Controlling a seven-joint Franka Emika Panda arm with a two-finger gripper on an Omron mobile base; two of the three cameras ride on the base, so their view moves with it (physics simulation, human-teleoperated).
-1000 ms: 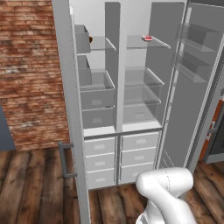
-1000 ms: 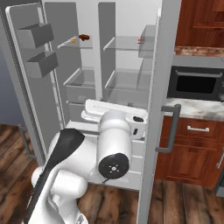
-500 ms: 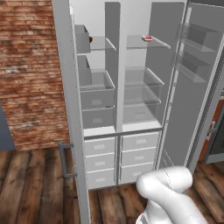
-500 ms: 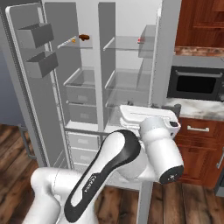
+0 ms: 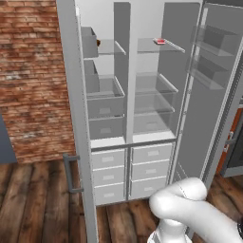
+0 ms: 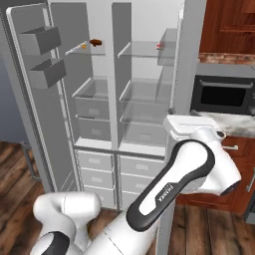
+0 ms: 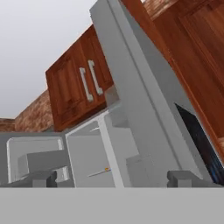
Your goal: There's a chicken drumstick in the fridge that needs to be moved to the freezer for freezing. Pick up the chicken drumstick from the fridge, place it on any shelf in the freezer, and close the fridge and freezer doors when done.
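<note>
My arm has swung further right since a moment ago; the gripper [image 7: 113, 178] (jaws spread wide, empty) faces the open unit. I see the chicken drumstick [image 6: 95, 42] on the top left shelf [image 6: 79, 48].

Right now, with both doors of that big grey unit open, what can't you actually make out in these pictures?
- Chicken drumstick: small in the right base view; in the left base view a door bin hides nearly all of it.
- Small red-and-white item: too small to identify.
- Drawers: shut, contents hidden.
- Claw: hand view cuts it off at the bottom; just the dark tips, apart.
</note>
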